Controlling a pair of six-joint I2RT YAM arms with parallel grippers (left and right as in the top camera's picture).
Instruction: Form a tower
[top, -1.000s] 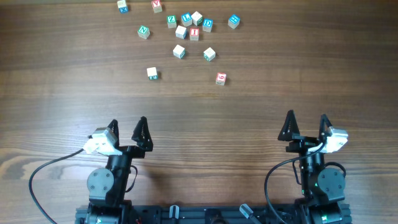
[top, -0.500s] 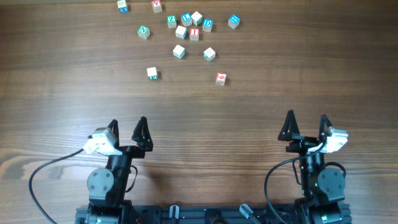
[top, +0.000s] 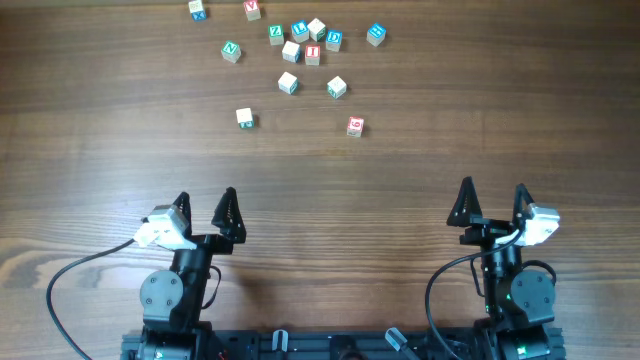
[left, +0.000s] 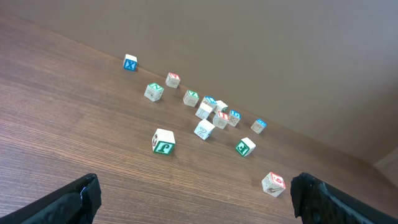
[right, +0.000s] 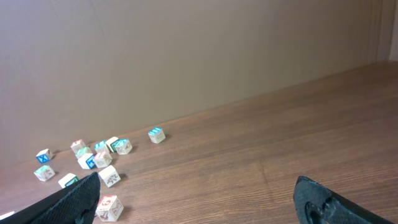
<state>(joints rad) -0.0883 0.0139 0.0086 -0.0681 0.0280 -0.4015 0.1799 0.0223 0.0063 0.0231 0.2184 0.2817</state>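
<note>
Overhead: left tool and right tool both spread wide, empty, at near edge of brown wood-grain desk. Small pale wooden alphabet cubes lie scattered singly at far centre, none stacked, well apart from both tools. Nearest: red-lettered cube and green-lettered cube.

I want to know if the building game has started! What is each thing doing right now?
Left black two-finger gripper: open, holding nothing.
Right black two-finger gripper: open, holding nothing.
Small pale wooden alphabet cubes: lying loose at the far side of the table, none looks stacked.
</note>
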